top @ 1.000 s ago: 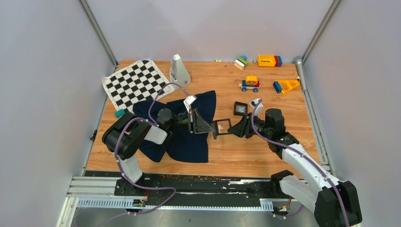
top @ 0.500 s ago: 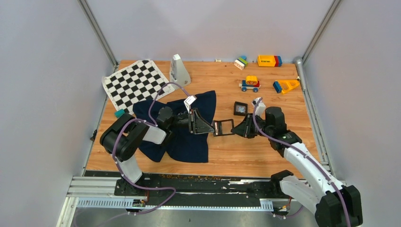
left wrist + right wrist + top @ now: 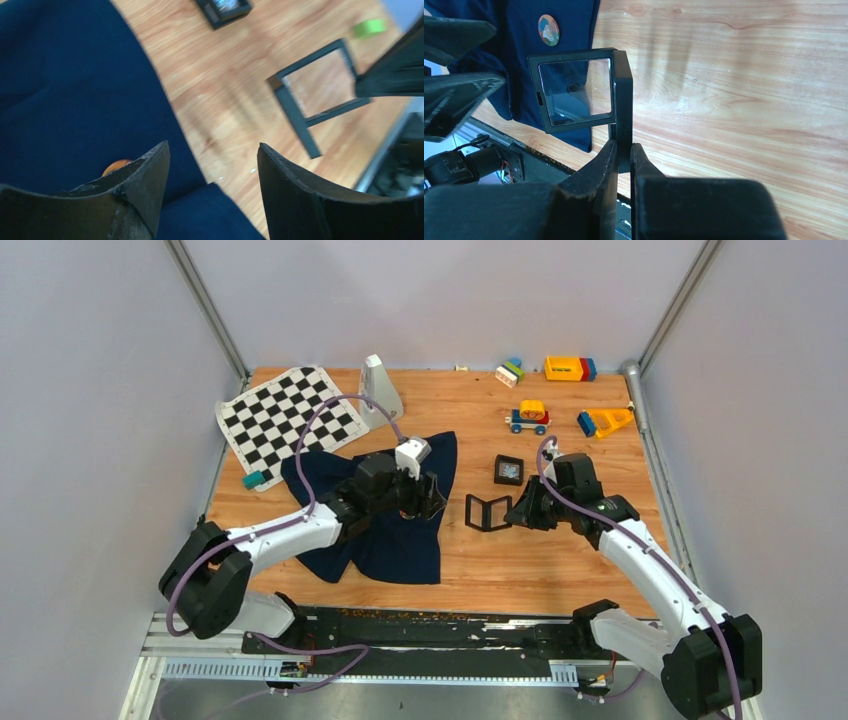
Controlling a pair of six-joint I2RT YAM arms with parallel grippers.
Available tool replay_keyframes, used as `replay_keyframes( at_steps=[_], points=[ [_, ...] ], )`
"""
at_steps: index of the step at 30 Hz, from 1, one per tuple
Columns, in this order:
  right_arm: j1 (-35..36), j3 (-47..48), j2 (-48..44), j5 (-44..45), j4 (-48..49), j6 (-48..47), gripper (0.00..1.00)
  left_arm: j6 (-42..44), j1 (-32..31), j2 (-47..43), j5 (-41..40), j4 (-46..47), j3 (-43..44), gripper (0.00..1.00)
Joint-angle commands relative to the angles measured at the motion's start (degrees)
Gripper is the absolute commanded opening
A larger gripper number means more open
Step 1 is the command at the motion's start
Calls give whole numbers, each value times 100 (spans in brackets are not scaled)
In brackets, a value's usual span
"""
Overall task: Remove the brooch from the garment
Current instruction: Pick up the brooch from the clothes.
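Observation:
The dark navy garment [image 3: 390, 540] lies crumpled left of the table's middle. The brooch [image 3: 548, 30], a round orange and teal disc, sits pinned on the garment [image 3: 519, 55]; in the left wrist view only an orange sliver of the brooch [image 3: 117, 165] peeks past one finger. My left gripper [image 3: 432, 496] hovers open over the garment's right edge [image 3: 60, 90], nothing between its fingers [image 3: 212, 150]. My right gripper [image 3: 515, 512] is shut on the edge of a black hinged frame case [image 3: 579, 90], held upright just right of the garment; the same case [image 3: 320, 95] shows in the left wrist view.
A small black box [image 3: 509, 470] lies behind the frame case. A chequered mat [image 3: 285, 415] and a white wedge-shaped object [image 3: 378, 390] stand at the back left, a teal block [image 3: 253, 480] beside the garment. Toy car [image 3: 528, 417] and blocks [image 3: 570, 368] sit back right.
My left gripper let go of the frame case, opened wide and swung over the garment's right edge. The right gripper closed on the case and holds it alone, slightly further right.

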Motion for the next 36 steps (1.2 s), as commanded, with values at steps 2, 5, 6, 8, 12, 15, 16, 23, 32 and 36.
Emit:
replay_keyframes(
  at_steps=[2, 5, 6, 8, 12, 15, 16, 23, 32, 36],
  points=[
    [46, 388, -3, 264, -278, 91, 0, 1072, -374, 397, -2425, -2116, 636, 79],
    [46, 393, -43, 275, -299, 81, 0, 1123, -415, 898, -2659, -2325, 862, 83],
    [49, 382, -63, 265, -296, 95, 0, 1132, -429, 991, -2707, -2400, 952, 83],
    [45, 348, -90, 256, -283, 114, 0, 1132, -444, 1234, -2797, -2503, 1080, 83],
    [49, 273, -93, 214, -235, 125, 0, 1119, -455, 1757, -2917, -2724, 1349, 82],
    [54, 243, -95, 167, -197, 119, 0, 1115, -459, 2002, -2877, -2716, 1464, 81],
    [53, 243, -92, 152, -191, 119, 0, 1119, -459, 2116, -2869, -2696, 1537, 81],
    [58, 226, -130, 114, -177, 116, 0, 1116, -455, 2395, -2889, -2841, 1798, 64],
    [53, 260, -72, 30, -184, 89, 0, 935, -451, 2279, -3061, -3150, 1844, 69],
    [53, 287, 0, -23, -174, 111, 0, 909, -427, 2119, -2920, -3168, 1804, 74]
  ],
)
